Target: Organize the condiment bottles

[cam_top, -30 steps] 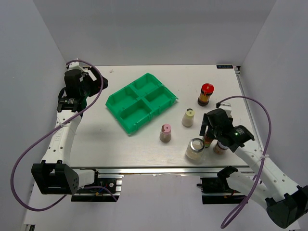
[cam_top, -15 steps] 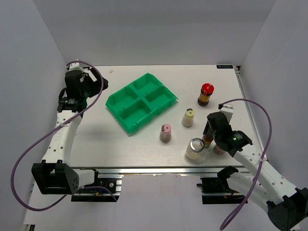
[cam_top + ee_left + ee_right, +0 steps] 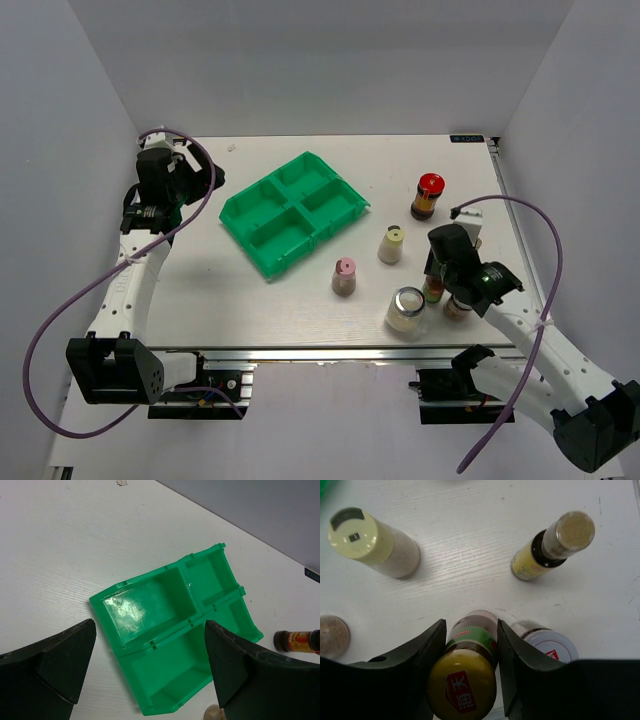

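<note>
One of seven in the pinch: gripping the slim dark sauce bottle (image 3: 462,690) just below its olive cap with the right hand (image 3: 470,627), fingers (image 3: 432,642) seemingly flush on both flanks. Upright, base apparently on the table (image 3: 200,290).

Crowding the hand's right finger: the grey-lidded jar (image 3: 547,642), touching or nearly so. Close on the hand's left, the silver-lidded clear jar (image 3: 406,305). Farther ahead and left, the yellow-lidded shaker (image 3: 370,542); ahead and right, the yellow-labelled jar (image 3: 547,550). Well off ahead-left, the green tray (image 3: 196,615), just beside the left hand (image 3: 150,665), spread wide and holding nothing.

Could drag or topple the grey-lidded jar on lifting, with that finger wedged beside it. Could lose the bottle, given a high grip on smooth glass. Could clip the clear jar or the shaker if swung left before rising; safer to go straight up first.
</note>
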Motion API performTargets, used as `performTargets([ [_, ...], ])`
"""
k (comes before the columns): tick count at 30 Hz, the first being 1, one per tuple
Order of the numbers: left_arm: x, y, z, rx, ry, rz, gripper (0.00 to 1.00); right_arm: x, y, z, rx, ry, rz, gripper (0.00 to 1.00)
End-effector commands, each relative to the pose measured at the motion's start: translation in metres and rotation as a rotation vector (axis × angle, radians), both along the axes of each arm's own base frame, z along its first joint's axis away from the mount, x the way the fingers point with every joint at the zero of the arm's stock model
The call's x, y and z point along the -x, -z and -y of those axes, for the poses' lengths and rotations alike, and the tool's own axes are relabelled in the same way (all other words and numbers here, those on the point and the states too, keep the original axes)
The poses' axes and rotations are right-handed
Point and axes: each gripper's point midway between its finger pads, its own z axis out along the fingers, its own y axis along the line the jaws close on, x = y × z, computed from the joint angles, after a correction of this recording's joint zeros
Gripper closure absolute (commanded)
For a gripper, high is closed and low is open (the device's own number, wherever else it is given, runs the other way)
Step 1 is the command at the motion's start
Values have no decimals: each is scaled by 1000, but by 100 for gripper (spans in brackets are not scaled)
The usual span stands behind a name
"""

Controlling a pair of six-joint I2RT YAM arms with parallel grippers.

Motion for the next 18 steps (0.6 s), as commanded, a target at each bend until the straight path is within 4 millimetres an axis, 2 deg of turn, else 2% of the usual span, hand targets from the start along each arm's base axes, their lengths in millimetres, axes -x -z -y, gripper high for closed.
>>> performTargets([
  [1, 4, -20, -5, -5, -25, 57, 2, -32, -82, -7, -41, 7, 227, 100],
  [2, 3, -21, -8, -11, -43, 60, 2, -35, -91, -8, -33, -7, 245, 100],
  [3, 2, -21, -9, -13, -49, 62, 2, -41, -110, -12, -54, -15, 291, 100],
  [5, 1, -22, -9, -14, -52, 62, 2, -46, -125, -15, -39, -42, 319, 100],
  [6, -1, -21, -10, -17, -55, 59, 2, -52, -142, -18, -48, -49, 355, 100],
  [8, -3, -21, -10, -19, -55, 57, 2, -58, -158, -23, -45, -70, 383, 100],
  [9, -4, -22, -11, -20, -57, 60, 2, -61, -179, -26, -44, -93, 419, 100],
  [12, -8, -21, -10, -19, -55, 59, 2, -78, -199, -40, -19, -156, 440, 100],
  [13, -10, -20, -10, -18, -53, 57, 2, -89, -211, -49, -21, -169, 457, 100],
  [14, -11, -19, -10, -18, -53, 53, 2, -95, -216, -57, -25, -202, 458, 100],
  [15, -12, -18, -10, -19, -55, 50, 2, -106, -211, -67, -6, -230, 436, 100],
  [16, -13, -16, -10, -19, -53, 45, 2, -113, -232, -73, -29, -241, 478, 100],
  [17, -13, -15, -10, -18, -55, 44, 2, -119, -237, -84, -46, -278, 490, 100],
  [18, -15, -15, -10, -19, -56, 42, 2, -131, -233, -96, -43, -305, 481, 100],
])
